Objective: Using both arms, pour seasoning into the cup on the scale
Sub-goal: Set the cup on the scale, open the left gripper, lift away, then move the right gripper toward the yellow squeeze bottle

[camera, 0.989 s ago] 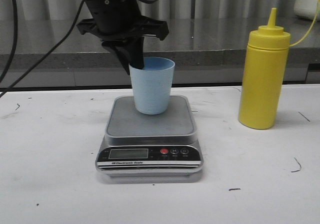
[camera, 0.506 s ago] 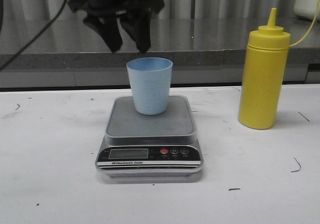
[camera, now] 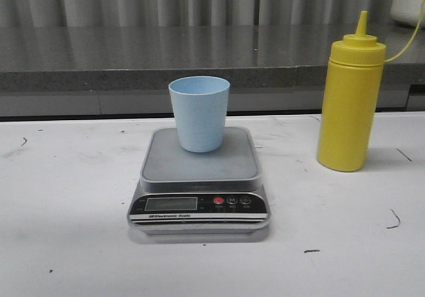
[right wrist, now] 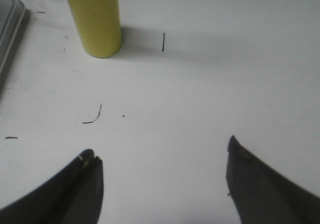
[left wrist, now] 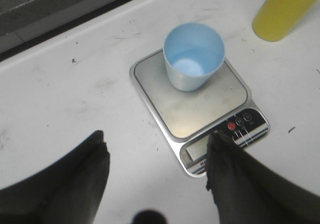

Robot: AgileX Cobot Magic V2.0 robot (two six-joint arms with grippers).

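The pale blue cup (camera: 200,113) stands upright and empty on the steel platform of the scale (camera: 198,177) at the table's middle. It also shows in the left wrist view (left wrist: 194,56) on the scale (left wrist: 200,106). The yellow seasoning bottle (camera: 351,96) stands upright to the right of the scale, nozzle up; its base shows in the right wrist view (right wrist: 94,17). My left gripper (left wrist: 156,143) is open and empty, high above the table near the scale's front. My right gripper (right wrist: 161,156) is open and empty over bare table, short of the bottle. Neither gripper shows in the front view.
A grey counter ledge (camera: 133,58) runs behind the white table (camera: 66,197). Small dark marks dot the tabletop (right wrist: 92,116). The scale's edge (right wrist: 9,21) shows at the side of the right wrist view.
My left gripper let go of the cup, rose above it and has left the front view. The cup stays on the scale. The bottle has not moved.
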